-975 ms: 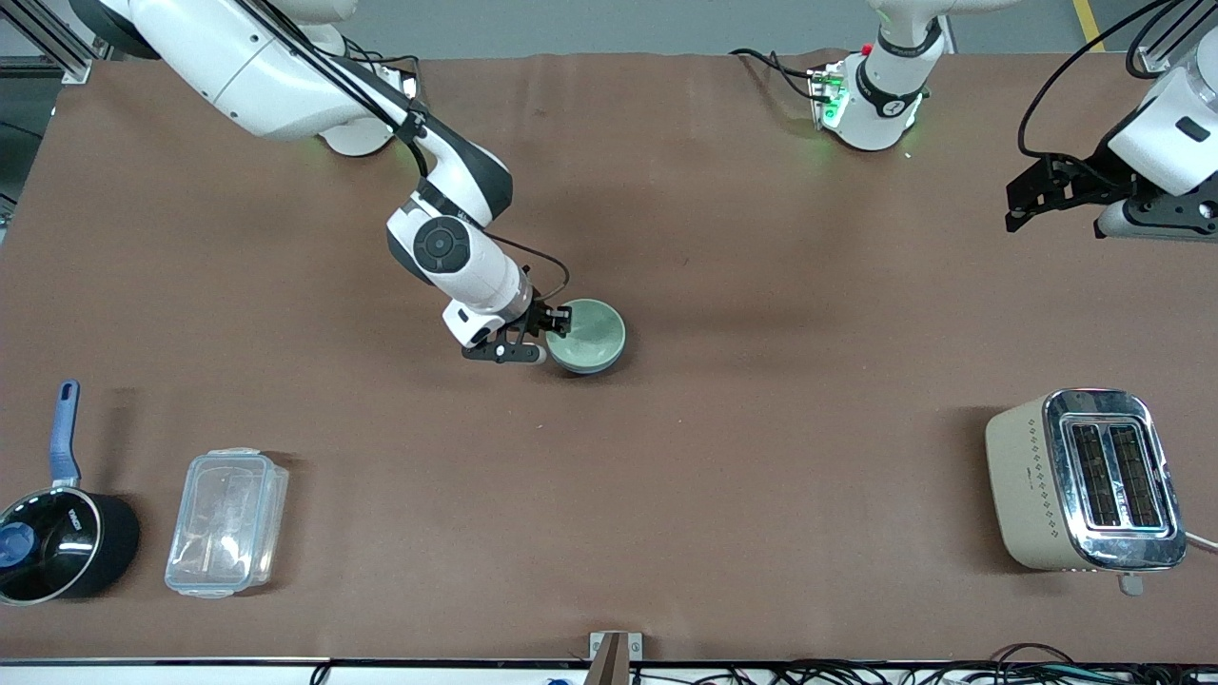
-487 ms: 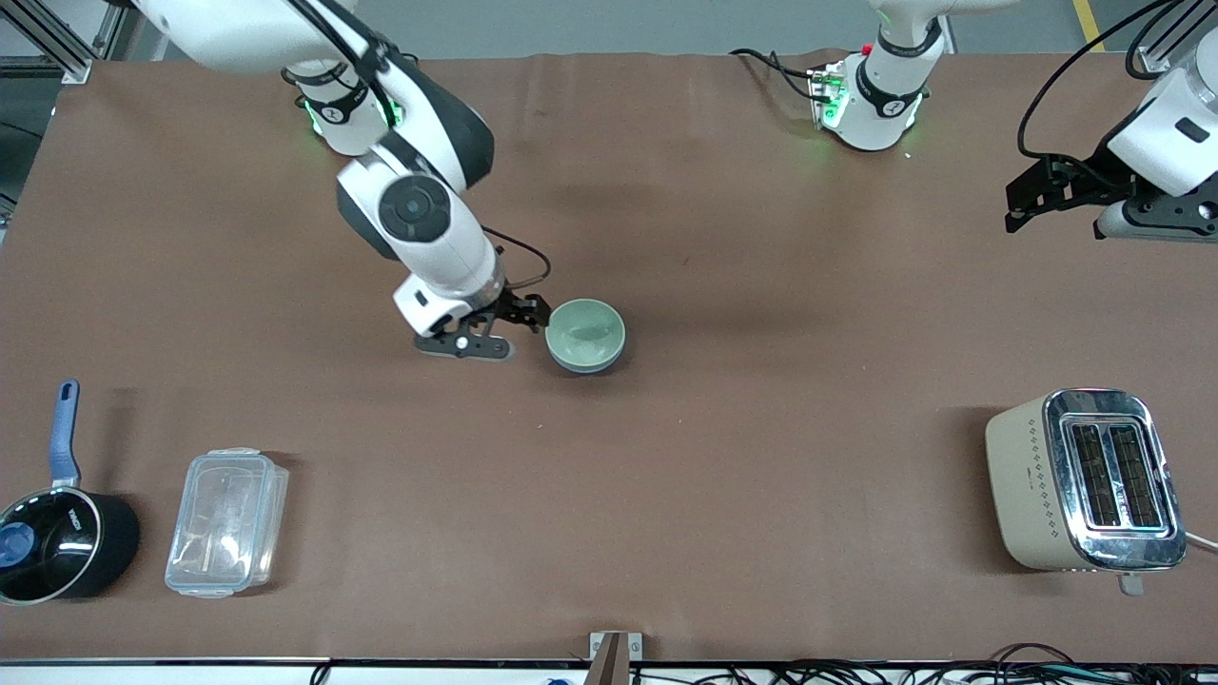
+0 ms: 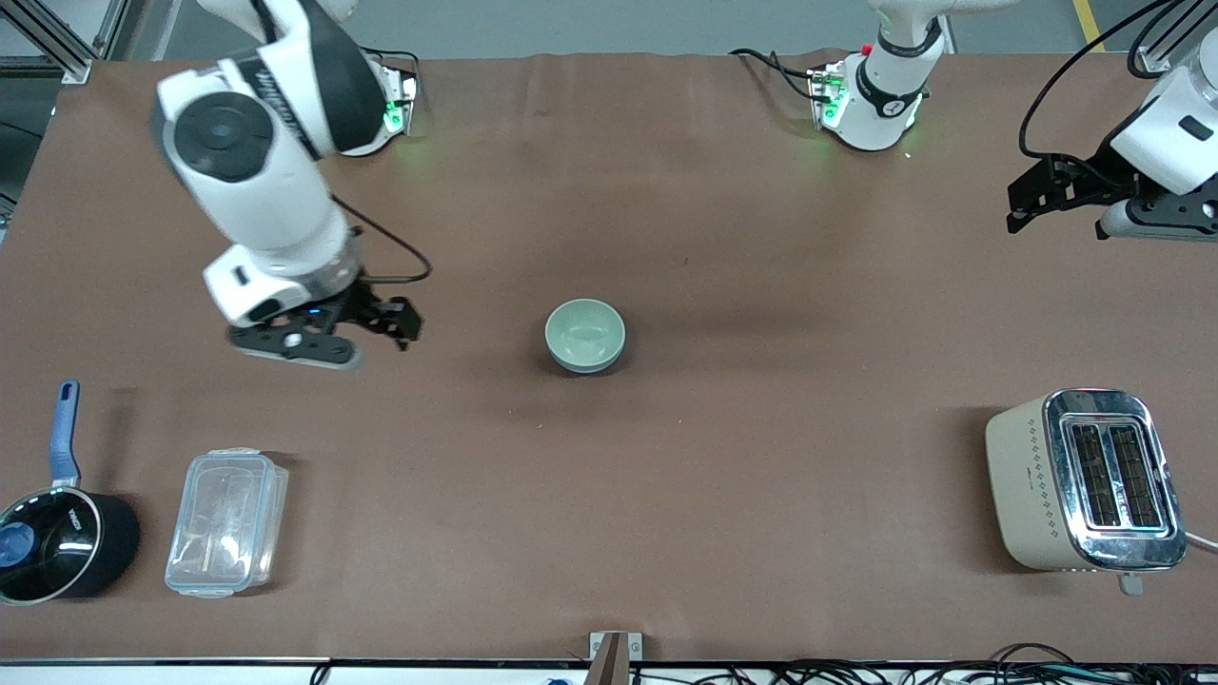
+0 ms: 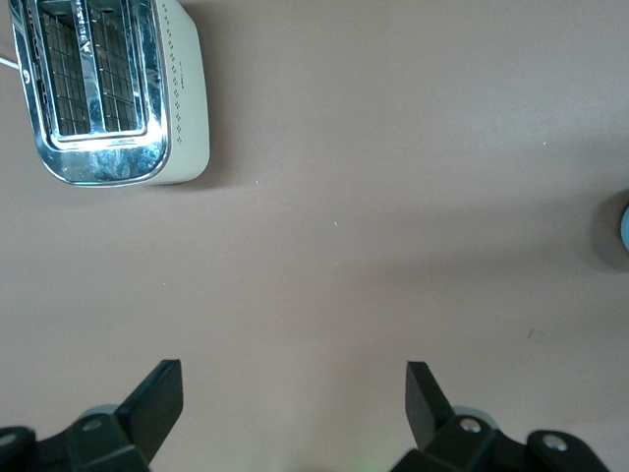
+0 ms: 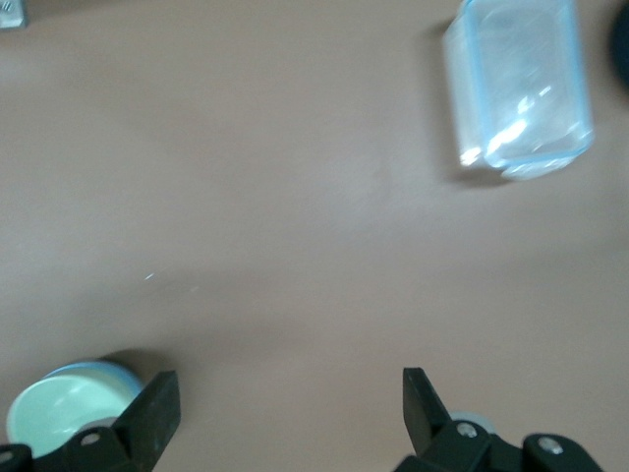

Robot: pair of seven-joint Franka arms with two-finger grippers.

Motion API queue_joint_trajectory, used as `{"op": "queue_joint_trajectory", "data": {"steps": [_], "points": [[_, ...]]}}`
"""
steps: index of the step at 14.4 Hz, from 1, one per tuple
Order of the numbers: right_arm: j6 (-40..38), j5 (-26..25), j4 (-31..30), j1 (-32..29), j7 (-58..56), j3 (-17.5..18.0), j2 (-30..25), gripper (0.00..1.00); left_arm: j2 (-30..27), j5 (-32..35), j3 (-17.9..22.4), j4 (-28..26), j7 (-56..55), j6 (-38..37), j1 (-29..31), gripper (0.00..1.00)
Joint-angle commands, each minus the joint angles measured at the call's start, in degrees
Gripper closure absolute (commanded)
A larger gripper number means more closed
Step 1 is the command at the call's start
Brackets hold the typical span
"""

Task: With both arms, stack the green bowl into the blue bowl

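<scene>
The pale green bowl point(image 3: 585, 333) sits nested in the blue bowl point(image 3: 589, 368) near the middle of the table; only the blue bowl's darker outside shows under it. In the right wrist view the green bowl point(image 5: 57, 413) has the blue rim point(image 5: 95, 369) around it. My right gripper point(image 3: 395, 323) hangs open and empty over bare table, off the bowls toward the right arm's end. My left gripper point(image 3: 1016, 205) waits open and empty above the table's edge at the left arm's end. Each wrist view shows its own fingers spread over bare table, right point(image 5: 290, 388) and left point(image 4: 295, 379).
A beige and chrome toaster point(image 3: 1085, 480) stands toward the left arm's end, near the front camera. A clear plastic container point(image 3: 226, 521) and a black saucepan with a blue handle point(image 3: 57, 542) lie toward the right arm's end, near the front camera.
My right gripper let go of the green bowl's rim, opened, and pulled away toward the right arm's end of the table. The bowls and the left arm stayed still.
</scene>
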Motion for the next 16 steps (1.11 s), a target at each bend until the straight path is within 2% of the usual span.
{"op": "queue_joint_trajectory", "data": {"steps": [1, 3, 6, 10, 14, 16], "points": [[-1.6, 7.28, -1.78, 0.29, -9.6, -7.93, -6.97, 0.0, 0.03, 0.48, 0.1, 0.95, 0.98, -0.06, 0.18, 0.0], [-4.33, 10.56, -1.86, 0.73, -14.8, -13.48, -10.04, 0.0, 0.03, 0.48, 0.1, 1.03, 0.98, -0.14, 0.18, 0.0], [-8.98, 11.01, -1.95, 1.77, -21.66, -19.63, -13.74, 0.0, 0.03, 0.57, 0.1, 1.74, 0.89, -0.49, 0.18, 0.0], [-16.28, 15.31, -1.25, 2.49, -29.75, -28.78, -17.0, 0.0, 0.03, 0.57, 0.1, 1.74, 0.89, -0.49, 0.18, 0.0], [-22.78, 14.53, 4.18, 2.31, -30.64, -31.16, -17.01, 0.0, 0.03, 0.48, 0.1, 1.82, 0.89, -0.49, 0.18, 0.0], [-22.97, 14.7, 4.46, 2.4, -30.73, -32.22, -16.92, 0.0, 0.03, 0.57, 0.1, 1.82, 0.89, -0.49, 0.18, 0.0]]}}
